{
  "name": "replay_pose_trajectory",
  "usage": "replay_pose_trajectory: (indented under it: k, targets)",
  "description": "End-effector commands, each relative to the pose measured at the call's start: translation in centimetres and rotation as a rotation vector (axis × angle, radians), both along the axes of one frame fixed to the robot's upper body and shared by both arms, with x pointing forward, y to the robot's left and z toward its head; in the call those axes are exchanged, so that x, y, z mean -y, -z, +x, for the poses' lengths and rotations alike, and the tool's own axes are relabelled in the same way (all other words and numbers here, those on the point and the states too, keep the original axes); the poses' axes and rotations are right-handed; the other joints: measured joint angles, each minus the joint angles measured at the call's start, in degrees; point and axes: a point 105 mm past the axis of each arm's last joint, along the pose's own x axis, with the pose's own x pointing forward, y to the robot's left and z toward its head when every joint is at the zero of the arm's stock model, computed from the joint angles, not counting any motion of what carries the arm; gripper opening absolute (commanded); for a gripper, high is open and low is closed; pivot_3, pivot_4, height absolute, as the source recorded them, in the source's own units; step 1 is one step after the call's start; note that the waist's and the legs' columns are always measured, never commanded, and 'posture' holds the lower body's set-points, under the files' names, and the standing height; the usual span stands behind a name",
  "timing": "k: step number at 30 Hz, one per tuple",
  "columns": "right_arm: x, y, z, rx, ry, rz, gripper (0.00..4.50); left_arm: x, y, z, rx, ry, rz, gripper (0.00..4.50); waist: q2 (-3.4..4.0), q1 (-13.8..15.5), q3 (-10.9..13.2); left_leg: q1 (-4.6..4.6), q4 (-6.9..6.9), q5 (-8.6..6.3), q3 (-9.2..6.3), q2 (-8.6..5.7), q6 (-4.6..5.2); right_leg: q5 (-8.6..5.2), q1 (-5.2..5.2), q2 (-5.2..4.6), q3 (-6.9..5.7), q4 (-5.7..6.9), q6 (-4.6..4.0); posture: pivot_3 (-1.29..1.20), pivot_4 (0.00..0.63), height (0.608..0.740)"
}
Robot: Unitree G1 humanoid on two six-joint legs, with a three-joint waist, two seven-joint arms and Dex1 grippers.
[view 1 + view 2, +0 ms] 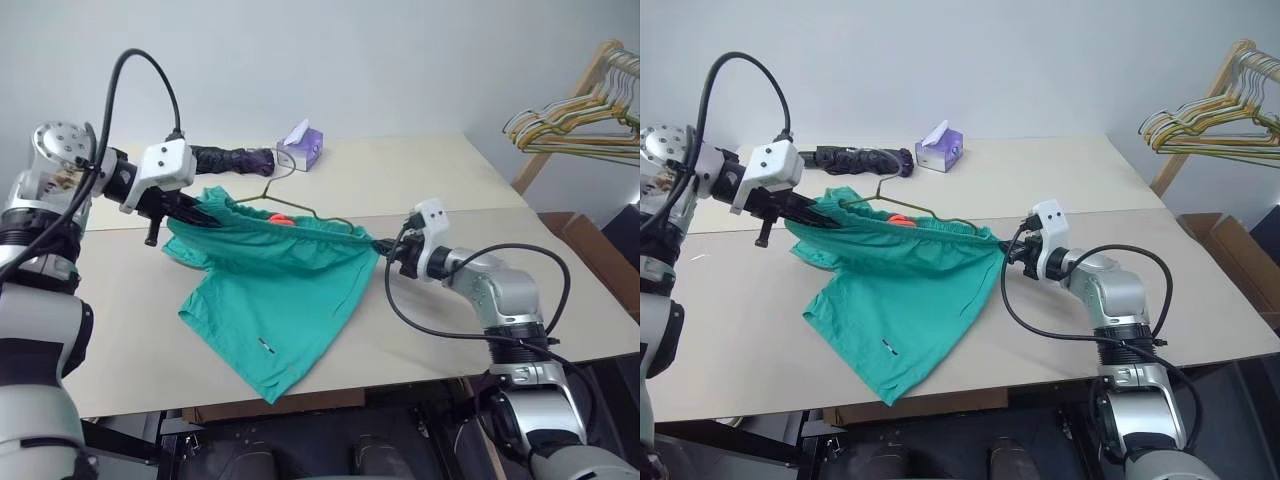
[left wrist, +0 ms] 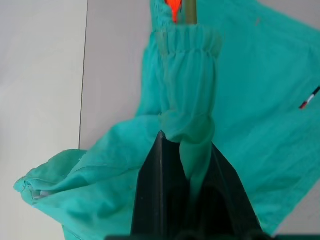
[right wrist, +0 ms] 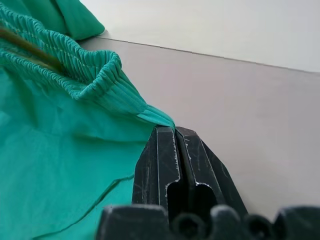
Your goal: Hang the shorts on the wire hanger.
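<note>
The teal-green fabric shorts (image 1: 285,290) with a gathered elastic waistband hang stretched between the two claws above the pale beige bench (image 1: 440,180). The waistband runs nearly level from one claw to the other, and the legs droop down, with the lower hem lying on the bench near its front edge. A small orange tag (image 1: 281,219) shows at the waistband's top, and a tiny white mark (image 1: 266,347) sits near a leg hem.

The left claw (image 1: 205,216) is clamped on the waistband's left end; in the left wrist view a bunched fold of teal cloth is pinched between its black fingers (image 2: 155,195). The right claw (image 1: 383,246) is pressed together on the waistband's right end, where a small corner of fabric sits at the tips of its fingers (image 3: 160,160).

The thin olive-grey wire hanger (image 1: 300,206) sits inside the waistband: its hook and upper wire rise behind the top edge of the shorts, and its shoulder runs toward the right claw.

Farther back on the bench lie a dark purple bundled cloth (image 1: 235,158) and a small lilac tissue box (image 1: 301,148). A wooden rack with yellowish and pale hangers (image 1: 585,115) stands off to the right.
</note>
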Motion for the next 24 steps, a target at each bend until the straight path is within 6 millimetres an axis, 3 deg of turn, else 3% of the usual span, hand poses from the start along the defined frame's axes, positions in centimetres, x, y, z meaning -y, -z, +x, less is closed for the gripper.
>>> replay_pose_trajectory:
  k: [1, 10, 14, 18, 24]
  targets:
    - [2.0, -2.6, -0.1, 0.119, 0.028, -0.101, 0.04, -1.4, -1.1, 0.0, 0.037, -0.044, 0.011, 0.0, 0.0, 0.0, 0.0, 0.0, 0.0, 0.0, 0.0, 0.0, 0.0, 0.0, 0.0, 0.0, 0.0, 0.0, 0.0, 0.03, 0.0, 0.74]
    - [-2.6, -9.3, -2.5, 0.345, -0.232, -0.318, 0.04, 0.2, -0.8, 0.8, 0.068, -0.017, -0.01, 0.0, 0.01, -0.1, 0.0, 0.0, 0.01, 0.0, 0.03, 0.01, 0.0, 0.0, -0.02, 0.0, 0.01, 0.0, 0.0, 0.02, 0.0, 0.74]
    - [-4.5, -11.3, -3.3, 0.391, -0.34, -0.466, 0.04, 0.8, -0.9, 1.1, 0.083, -0.015, -0.032, 0.0, 0.01, -0.1, 0.0, 0.0, 0.01, 0.0, 0.02, 0.02, 0.01, 0.0, -0.03, 0.01, 0.01, 0.0, 0.0, 0.01, 0.0, 0.74]
    - [-5.8, -12.4, -3.6, 0.414, -0.403, -0.534, 0.04, 1.1, -0.7, 1.2, 0.082, -0.009, -0.034, 0.0, 0.01, 0.0, 0.0, 0.0, 0.01, -0.01, 0.04, 0.02, 0.01, 0.0, -0.02, 0.0, 0.0, 0.0, 0.0, 0.01, 0.0, 0.74]
    - [-6.5, -11.2, -3.0, 0.424, -0.438, -0.669, 0.04, 1.6, -1.1, 1.1, 0.087, 0.008, -0.084, 0.0, 0.01, 0.1, 0.0, -0.06, 0.02, 0.0, 0.03, 0.02, 0.01, 0.0, -0.05, -0.01, -0.02, -0.01, 0.0, 0.02, 0.0, 0.74]
